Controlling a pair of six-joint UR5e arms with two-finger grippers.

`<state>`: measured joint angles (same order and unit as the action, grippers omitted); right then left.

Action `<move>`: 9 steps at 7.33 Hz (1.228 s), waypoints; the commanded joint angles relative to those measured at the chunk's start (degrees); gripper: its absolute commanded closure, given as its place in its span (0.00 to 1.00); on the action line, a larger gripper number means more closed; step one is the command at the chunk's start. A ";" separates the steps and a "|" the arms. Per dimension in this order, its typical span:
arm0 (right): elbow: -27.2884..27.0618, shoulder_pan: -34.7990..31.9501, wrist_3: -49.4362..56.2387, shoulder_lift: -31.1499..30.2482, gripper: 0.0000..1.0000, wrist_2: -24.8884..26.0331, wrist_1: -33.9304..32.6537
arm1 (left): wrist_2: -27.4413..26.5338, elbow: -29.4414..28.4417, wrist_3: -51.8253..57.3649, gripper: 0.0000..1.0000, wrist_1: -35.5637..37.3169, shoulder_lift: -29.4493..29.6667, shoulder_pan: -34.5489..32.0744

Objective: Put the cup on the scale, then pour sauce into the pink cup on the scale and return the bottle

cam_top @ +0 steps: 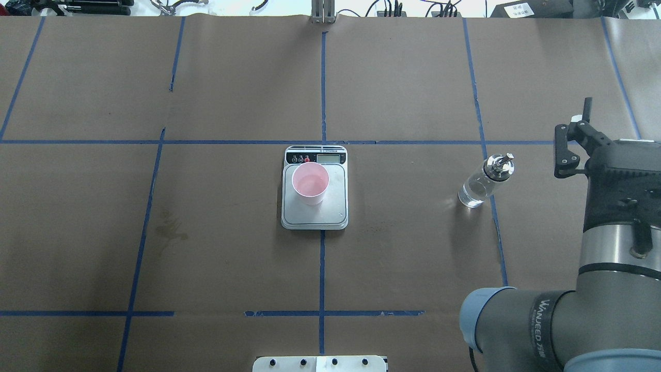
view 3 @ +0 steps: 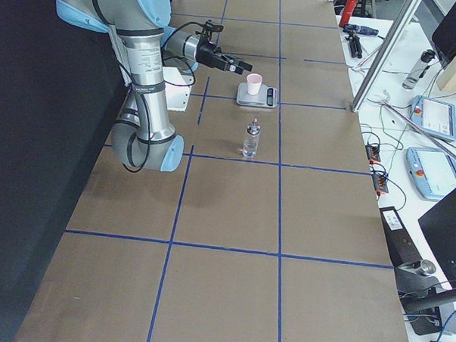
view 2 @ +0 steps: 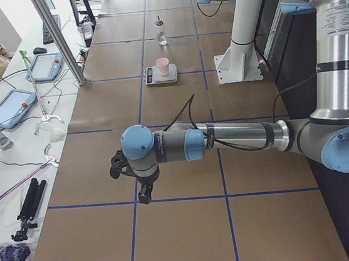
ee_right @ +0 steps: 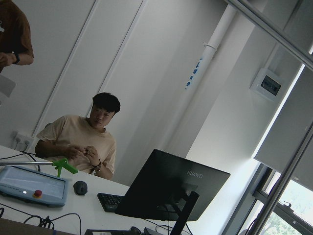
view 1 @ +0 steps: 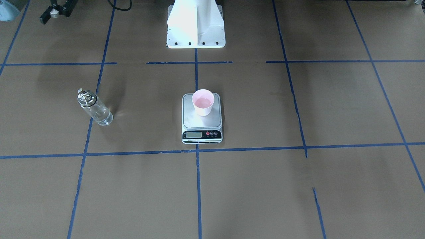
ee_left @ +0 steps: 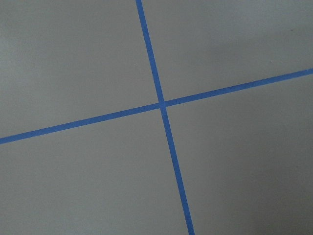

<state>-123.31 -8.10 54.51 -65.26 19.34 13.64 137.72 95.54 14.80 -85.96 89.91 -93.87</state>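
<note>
The pink cup [view 1: 203, 102] stands upright on the far half of the silver scale [view 1: 201, 124], also seen in the overhead view as cup [cam_top: 310, 183] on scale [cam_top: 338, 214]. The clear glass bottle [cam_top: 483, 182] with its silver pourer stands upright on the table on my right, apart from the scale; a little clear sauce [view 1: 103, 118] sits at its bottom. My right gripper [cam_top: 586, 124] is raised just right of the bottle, open and empty. My left gripper [view 2: 136, 182] hovers over the table far on my left; I cannot tell whether it is open or shut.
Brown paper with blue tape lines [cam_top: 322, 93] covers the table. The white robot base [view 1: 196, 25] stands behind the scale. Operators' desks with tablets [view 2: 14, 104], cables and a monitor [ee_right: 166, 188] line the far side, and a seated person [ee_right: 85, 142] is there.
</note>
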 commanded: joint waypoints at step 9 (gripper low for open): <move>0.17 2.91 -0.19 -0.91 0.00 -0.27 0.16 | 0.00 0.17 0.06 0.00 0.00 0.09 0.00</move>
<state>-123.17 -5.22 54.45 -65.64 19.16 13.73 137.72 95.71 14.85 -85.96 90.00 -93.87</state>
